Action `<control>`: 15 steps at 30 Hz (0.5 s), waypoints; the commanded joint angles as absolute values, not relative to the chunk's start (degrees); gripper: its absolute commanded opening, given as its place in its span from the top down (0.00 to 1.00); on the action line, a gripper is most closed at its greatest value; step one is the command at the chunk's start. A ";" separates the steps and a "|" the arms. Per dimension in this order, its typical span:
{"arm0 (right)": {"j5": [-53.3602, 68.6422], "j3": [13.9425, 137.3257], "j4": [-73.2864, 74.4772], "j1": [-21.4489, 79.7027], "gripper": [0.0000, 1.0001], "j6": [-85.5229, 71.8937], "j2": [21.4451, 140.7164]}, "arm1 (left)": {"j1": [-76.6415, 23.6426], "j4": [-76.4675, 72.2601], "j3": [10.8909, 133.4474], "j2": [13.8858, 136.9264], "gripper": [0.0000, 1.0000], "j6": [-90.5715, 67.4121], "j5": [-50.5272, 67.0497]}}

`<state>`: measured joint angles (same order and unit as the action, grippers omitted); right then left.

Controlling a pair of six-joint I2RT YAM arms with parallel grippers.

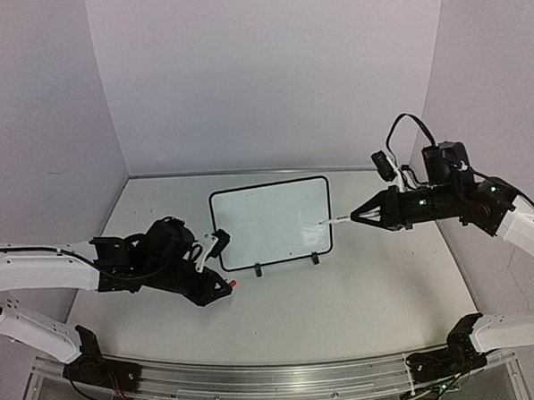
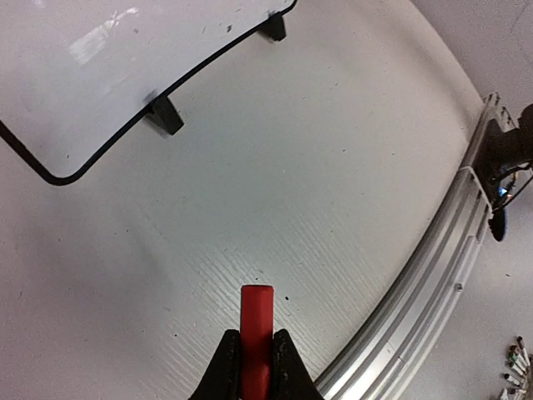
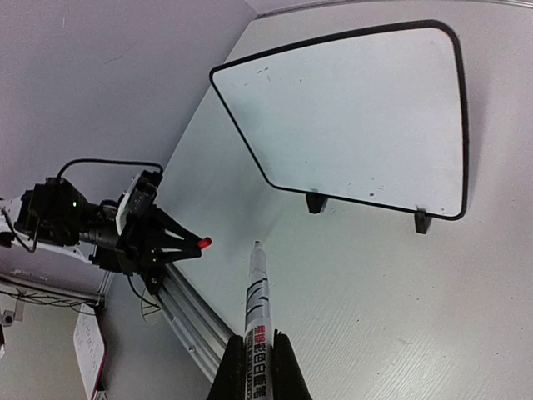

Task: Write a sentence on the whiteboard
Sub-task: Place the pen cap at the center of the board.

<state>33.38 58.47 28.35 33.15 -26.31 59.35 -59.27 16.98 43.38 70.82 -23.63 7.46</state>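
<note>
The whiteboard (image 1: 270, 222) stands mid-table on two black feet; it also appears in the left wrist view (image 2: 92, 67) and the right wrist view (image 3: 350, 117). Its face is blank white apart from a few specks, and no sentence shows on it. My left gripper (image 1: 220, 288) (image 2: 256, 342) hovers low at the board's front left corner, shut on a red marker cap (image 2: 256, 308) (image 3: 204, 242). My right gripper (image 1: 356, 217) (image 3: 258, 342) is beside the board's right edge, shut on the uncapped white marker (image 1: 335, 221) (image 3: 256, 292). The marker's tip points at the board's right edge.
An aluminium rail (image 1: 276, 379) (image 2: 433, 275) (image 3: 191, 317) runs along the table's near edge. Pale walls close in the back and both sides. The board's feet (image 1: 257, 270) stick out toward the front.
</note>
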 commanded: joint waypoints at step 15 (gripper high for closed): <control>19.98 51.04 20.79 33.15 1.00 -33.49 57.24 | -62.69 5.83 44.82 90.99 0.96 -29.36 -5.11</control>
